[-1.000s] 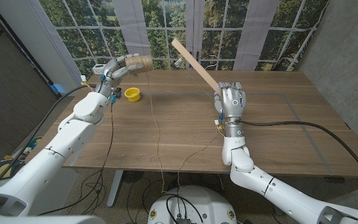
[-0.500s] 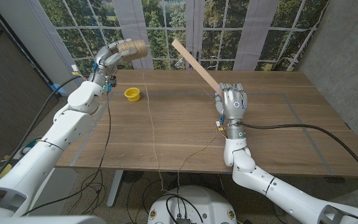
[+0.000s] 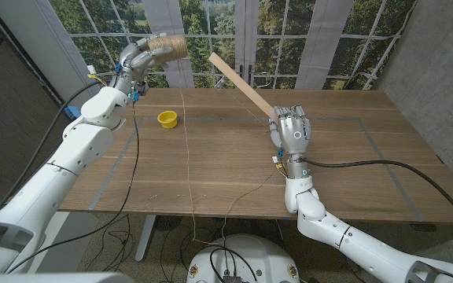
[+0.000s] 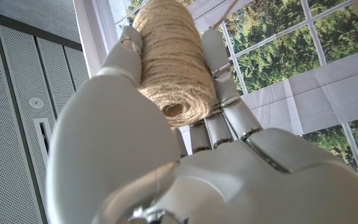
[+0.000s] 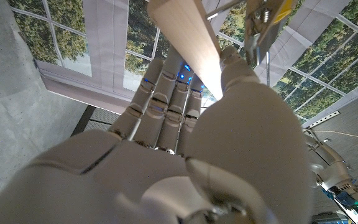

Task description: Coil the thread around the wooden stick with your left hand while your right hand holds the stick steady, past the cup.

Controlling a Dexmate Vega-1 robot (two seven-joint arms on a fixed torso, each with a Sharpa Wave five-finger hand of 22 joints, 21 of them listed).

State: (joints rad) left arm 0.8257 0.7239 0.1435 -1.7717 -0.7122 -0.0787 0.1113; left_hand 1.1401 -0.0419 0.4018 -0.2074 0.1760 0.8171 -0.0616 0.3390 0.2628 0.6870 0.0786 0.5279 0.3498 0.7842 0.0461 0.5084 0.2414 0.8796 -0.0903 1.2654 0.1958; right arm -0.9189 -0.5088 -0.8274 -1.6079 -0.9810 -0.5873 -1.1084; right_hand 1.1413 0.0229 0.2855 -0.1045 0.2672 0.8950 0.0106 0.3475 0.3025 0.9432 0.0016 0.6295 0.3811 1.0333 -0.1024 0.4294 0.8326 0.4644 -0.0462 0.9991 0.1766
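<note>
Jute twine spool [image 3: 167, 46] gripped in left hand [image 3: 136, 59], raised at eleven o'clock, apparently for paying out. Wooden stick [image 3: 242, 82] clasped by right hand [image 3: 292, 134], slanted toward eleven, likely for winding; fingers wrapped together.

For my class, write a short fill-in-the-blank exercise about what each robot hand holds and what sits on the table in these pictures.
1. The left hand holds a spool of ____ twine raised above the table's far edge.
2. The right hand grips a wooden ____ that slants up toward the windows.
3. The small cup on the table is ____ in colour.

Missing words: brown; stick; yellow
</note>
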